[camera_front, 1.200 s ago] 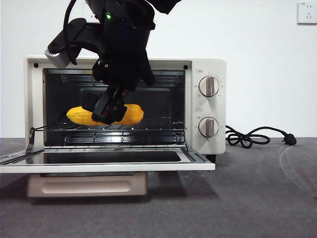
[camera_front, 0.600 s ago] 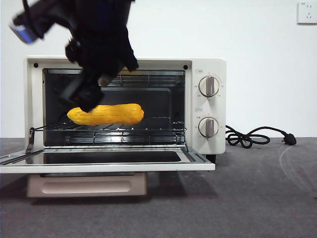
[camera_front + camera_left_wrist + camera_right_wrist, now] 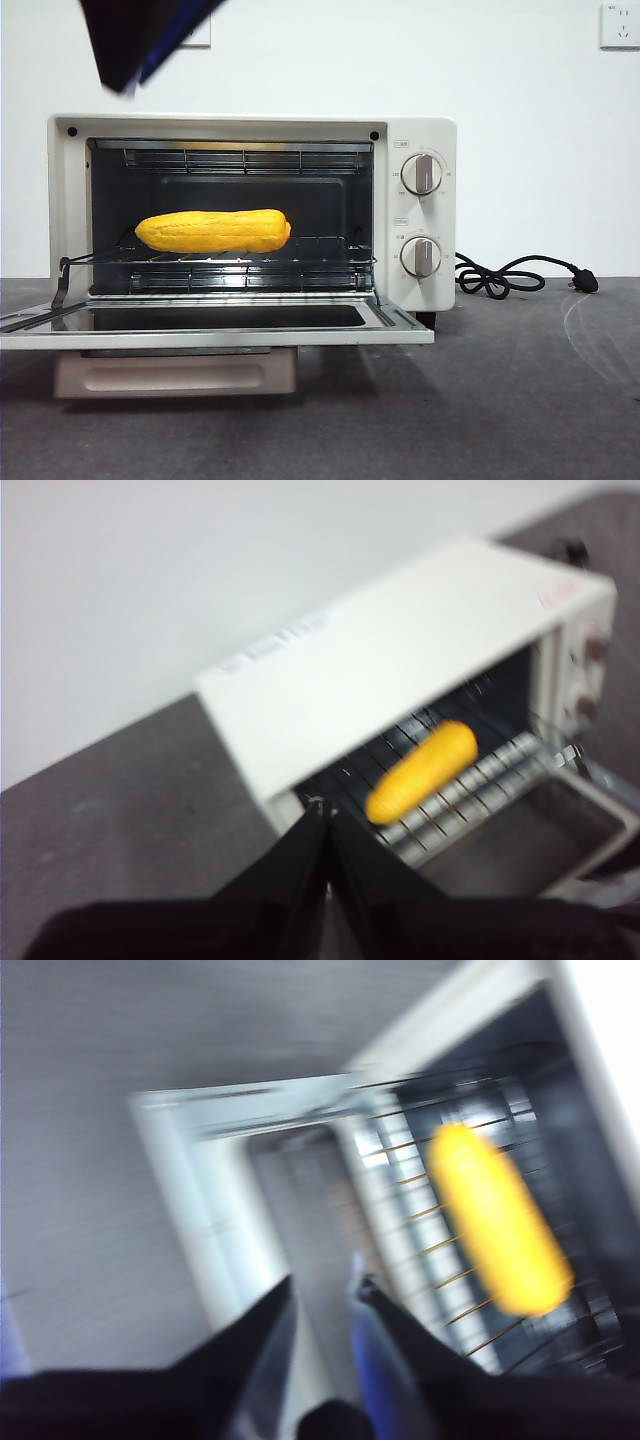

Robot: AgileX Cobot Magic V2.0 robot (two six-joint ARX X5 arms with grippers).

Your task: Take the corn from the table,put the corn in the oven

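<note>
Lying on the wire rack (image 3: 300, 262) inside the oven (image 3: 250, 125), the corn (image 3: 213, 231) sits left of the cavity's middle, its long axis running left to right across the opening, free of any gripper. By the look of it the placing is done, and what remains is a matter of pulling clear and perhaps shutting the door (image 3: 215, 330), which hangs open and flat toward the near side.

A dark arm tip (image 3: 135, 40) shows at the top left of the front view, above the oven and well apart from the corn. The right gripper (image 3: 320, 1295) looks down at the rack from in front, jaws a little apart and empty, corn beyond them; this arm seems the nearer one. The left gripper (image 3: 322, 815) has its jaws pressed together on nothing, viewing the oven from off to one side.

Two knobs (image 3: 420, 173) stand right of the cavity, and a black cord (image 3: 510, 275) trails on the table (image 3: 500, 400) to the right. Nothing blocks the door's swing.
</note>
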